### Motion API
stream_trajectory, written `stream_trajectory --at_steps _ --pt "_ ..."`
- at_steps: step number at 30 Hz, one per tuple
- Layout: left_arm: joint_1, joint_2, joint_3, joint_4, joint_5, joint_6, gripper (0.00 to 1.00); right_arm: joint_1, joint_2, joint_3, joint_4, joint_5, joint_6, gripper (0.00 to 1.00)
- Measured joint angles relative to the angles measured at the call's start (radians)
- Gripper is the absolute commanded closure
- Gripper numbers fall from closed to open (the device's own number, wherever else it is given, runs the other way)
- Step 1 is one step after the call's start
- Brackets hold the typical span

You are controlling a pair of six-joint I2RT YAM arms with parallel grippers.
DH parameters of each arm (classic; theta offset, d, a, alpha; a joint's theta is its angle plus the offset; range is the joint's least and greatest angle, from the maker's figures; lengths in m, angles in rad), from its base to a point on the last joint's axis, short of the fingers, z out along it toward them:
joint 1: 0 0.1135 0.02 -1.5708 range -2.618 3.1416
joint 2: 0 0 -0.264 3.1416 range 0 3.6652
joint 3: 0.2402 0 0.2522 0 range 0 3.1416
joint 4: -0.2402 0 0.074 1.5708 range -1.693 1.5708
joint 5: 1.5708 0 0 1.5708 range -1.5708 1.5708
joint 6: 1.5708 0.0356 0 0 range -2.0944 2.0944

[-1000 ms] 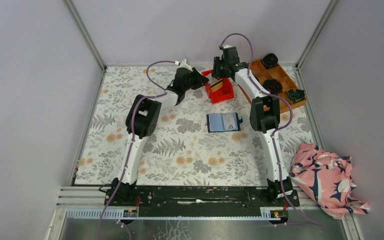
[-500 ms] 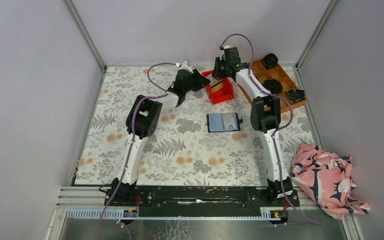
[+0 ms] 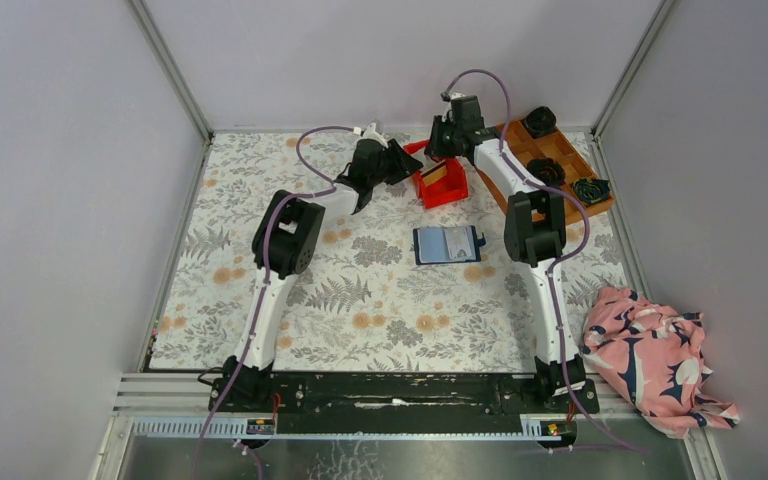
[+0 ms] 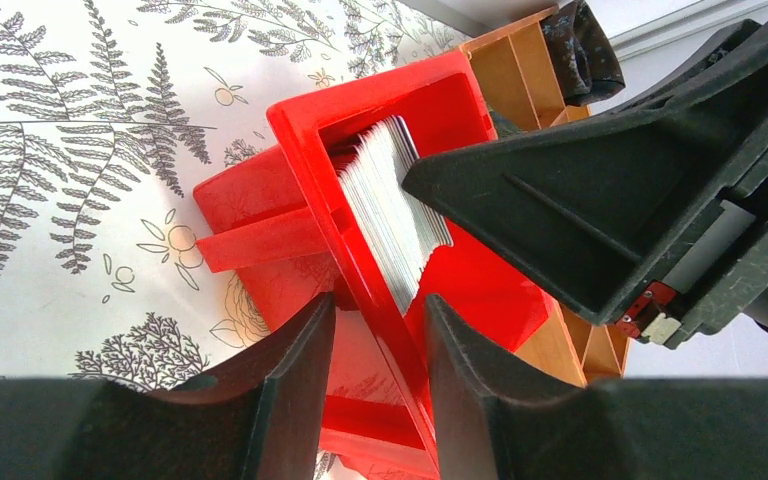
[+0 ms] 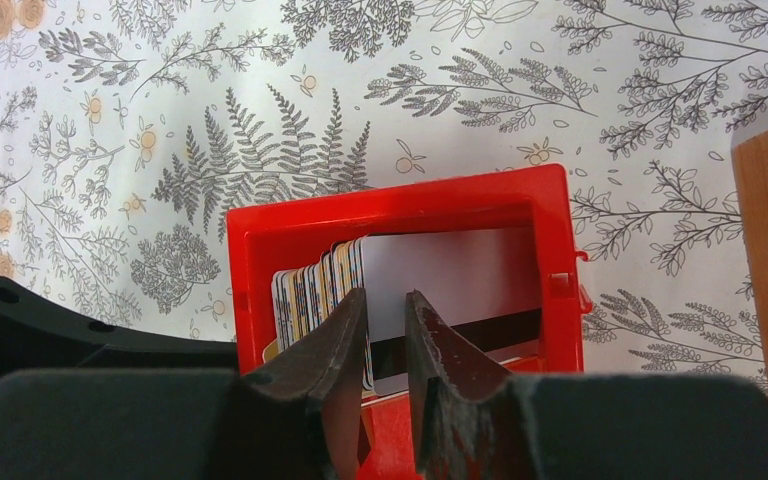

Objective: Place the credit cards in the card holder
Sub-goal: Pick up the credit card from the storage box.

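1. The credit cards (image 5: 315, 285) are stood on edge in a stack inside the red bin (image 5: 400, 195) and packed toward one side of it. A pale card (image 5: 460, 265) with a dark stripe is leaned next to the stack.
2. The right hand (image 5: 385, 297) is dipped into the bin from above. Its fingers are nearly pressed together, with only a thin slot left between them. The tips are parked right at the seam between the stack and the pale card. Whether a card is actually pinched can't be made out from this angle, tbh.
3. The left hand (image 4: 380, 300) is set low against the bin, just beside the cards. Its fingers are partly spread, with one red wall straddled between them. Squeezed or just bracketed? Can't be told.
4. The card holder (image 3: 447, 244) is laid open and flat on the tabletop (image 3: 360, 300) with its pale pockets facing up. It's well apart from both hands and closer to the arm bases than the bin is.
5. A wooden tray (image 3: 560, 150) is seen just beside the bin on the right, with dark fabric rolls (image 3: 540, 121) tucked into its compartments. A pink cloth (image 3: 650, 360) is bunched up off the near right corner.
6. In the way: much of the bin's opening is covered by the right hand's black body in the left wrist view. The stack is also boxed in by the bin's walls.
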Motion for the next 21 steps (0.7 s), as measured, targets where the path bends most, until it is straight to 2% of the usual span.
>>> stream_trajectory --at_steps 21 --pt "-0.002 -0.011 0.0 -0.032 0.0 0.0 0.55 0.001 -0.043 -0.042 -0.023 -0.024 0.011 0.75"
